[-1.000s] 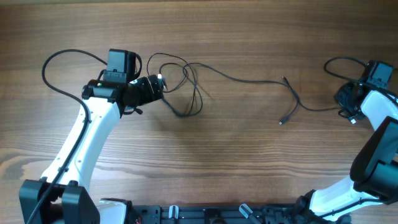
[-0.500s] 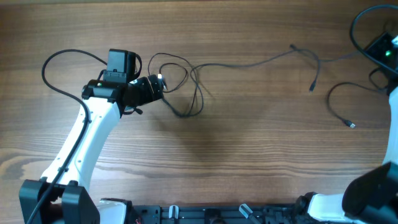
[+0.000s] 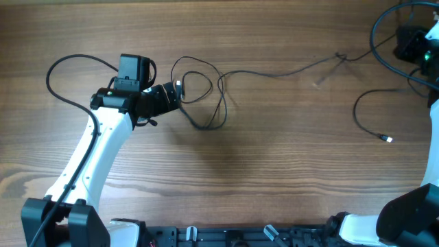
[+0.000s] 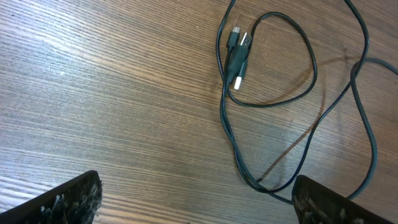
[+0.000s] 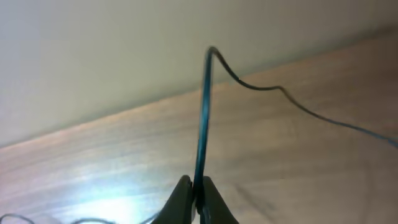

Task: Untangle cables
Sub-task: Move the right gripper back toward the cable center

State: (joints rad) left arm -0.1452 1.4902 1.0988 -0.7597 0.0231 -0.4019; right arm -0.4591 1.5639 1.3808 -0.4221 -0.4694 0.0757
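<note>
around: wood table (image 3: 274, 185) | thick cord (image 3: 48, 77) near left arm (image 3: 103, 151) | cables (image 4: 224, 115) tangled

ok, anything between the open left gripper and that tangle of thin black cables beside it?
Nothing visible. In the left wrist view only bare brown wooden table lies between the left gripper and the looped thin black cables. The right gripper is shut on one strand at the far end.
</note>
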